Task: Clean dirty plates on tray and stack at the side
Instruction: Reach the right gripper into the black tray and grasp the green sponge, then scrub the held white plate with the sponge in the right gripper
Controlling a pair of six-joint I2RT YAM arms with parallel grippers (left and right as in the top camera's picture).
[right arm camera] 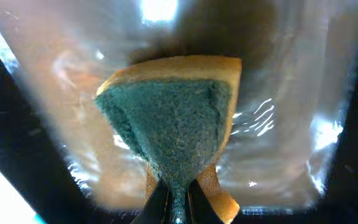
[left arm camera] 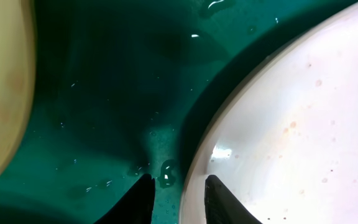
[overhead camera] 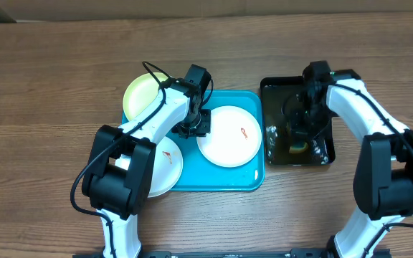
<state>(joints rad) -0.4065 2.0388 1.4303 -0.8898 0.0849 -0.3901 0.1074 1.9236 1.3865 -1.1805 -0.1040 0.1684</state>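
- A round white plate, marked with a reddish-brown streak near its middle, lies flat in the right half of the turquoise-blue rectangular plastic tray at the centre of the wooden table.
- A pale yellow-green plate overlaps the tray's far left corner. A second white plate, also streaked, overlaps its near left edge, partly hidden under the left arm.
- The left gripper is down on the tray at the left edge of the round white plate. Seen from the wrist, the left gripper has its jaws apart. One finger is over the wet tray floor and the other over the plate, with the rim between them and not pinched.
- Just right of the tray sits a black rectangular basin.
- The right gripper reaches down into the basin. From its wrist camera, the right gripper has its jaws pressed together on a yellow sponge with a green scouring face, over the basin's glistening wet floor.
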